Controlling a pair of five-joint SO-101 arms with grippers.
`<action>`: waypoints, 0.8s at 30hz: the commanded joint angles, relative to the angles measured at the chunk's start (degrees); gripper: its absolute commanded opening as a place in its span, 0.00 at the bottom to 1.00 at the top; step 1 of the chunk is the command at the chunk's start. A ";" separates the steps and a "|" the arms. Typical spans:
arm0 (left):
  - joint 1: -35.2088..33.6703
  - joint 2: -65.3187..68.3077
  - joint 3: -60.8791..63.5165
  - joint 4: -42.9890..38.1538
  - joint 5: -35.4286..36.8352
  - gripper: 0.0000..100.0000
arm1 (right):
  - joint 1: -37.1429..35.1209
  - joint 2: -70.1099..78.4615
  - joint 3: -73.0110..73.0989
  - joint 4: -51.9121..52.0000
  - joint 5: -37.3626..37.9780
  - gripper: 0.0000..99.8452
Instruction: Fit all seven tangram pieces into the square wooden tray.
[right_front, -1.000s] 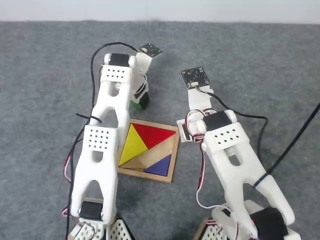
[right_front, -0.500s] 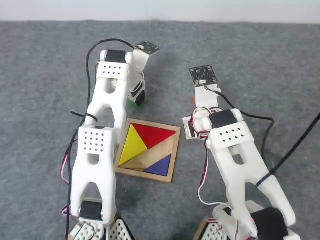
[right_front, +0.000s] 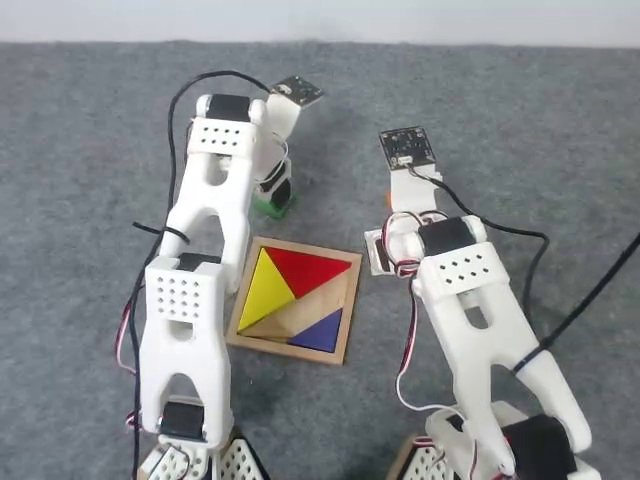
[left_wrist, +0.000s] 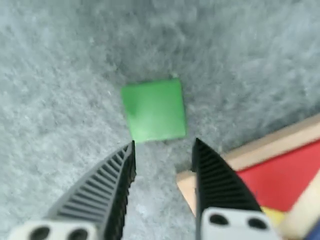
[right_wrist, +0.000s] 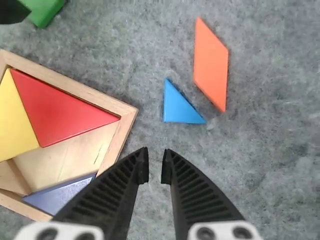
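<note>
Grey fuzzy felt counter (right_front: 90, 150) spans high view. Square wooden tray (right_front: 351, 310), raised rim, centre frame, part filled.

Left pincer (left_wrist: 164, 144): open, ribbed black jaws just short of green square, likely lining up grasp.

Right pincer (right_wrist: 154, 152): slim gap, empty, near tray's upper right corner.

In tray: smooth flat red triangle (right_front: 310, 270), yellow triangle (right_front: 263, 288), dark blue triangle (right_front: 318, 330). Pale wood between them, likely room for the rest.

Loose on felt:
- orange parallelogram (right_wrist: 211, 64), near right pincer
- green square (left_wrist: 154, 110), just above tray's upper left corner
- small blue triangle (right_wrist: 179, 106), beside parallelogram
</note>
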 joint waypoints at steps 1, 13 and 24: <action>0.09 -0.44 -0.75 -4.66 -0.62 0.24 | 0.57 -0.48 -3.34 0.48 0.35 0.06; -0.09 11.87 -15.96 -1.67 -4.40 0.35 | 0.66 -0.48 -3.34 0.48 0.35 0.06; -0.88 21.89 -26.68 6.24 -0.62 0.33 | 0.66 -0.48 -3.34 0.48 0.35 0.06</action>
